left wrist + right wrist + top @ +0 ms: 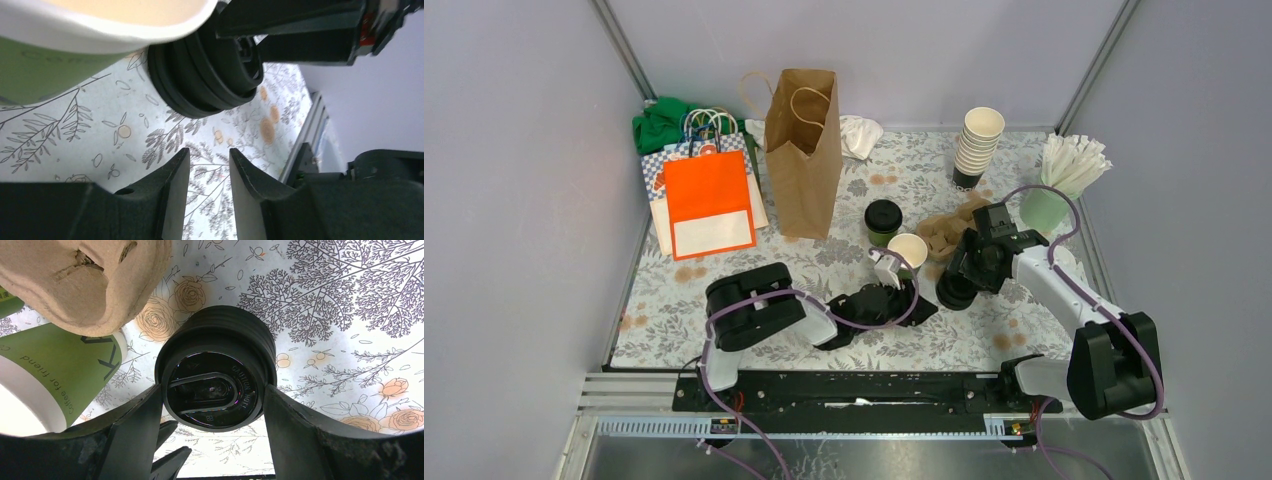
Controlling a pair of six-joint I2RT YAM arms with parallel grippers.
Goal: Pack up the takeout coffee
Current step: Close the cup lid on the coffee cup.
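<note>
left jaws: apart by a narrow gap with nothing between them, so bench [984, 335] cloth shows through. They sit low, on the near side of the open green cup [908, 250].
right jaws: closed on the black lid stack [215, 385], one finger against each side, top lid facing the wrist camera.
black lid stack: mid-bench, right of centre, just beside the open green cup and not touching it. Can't tell if it is resting on the bench or lifted.
open green cup: upright near bench centre, white inside showing, no lid.
lidded green cup [883, 221]: upright, just beyond the open one toward the far edge.
cardboard carrier [946, 235]: right of both cups, beyond the lid stack.
brown paper bag [804, 160]: standing open near the far edge, left of centre.
</note>
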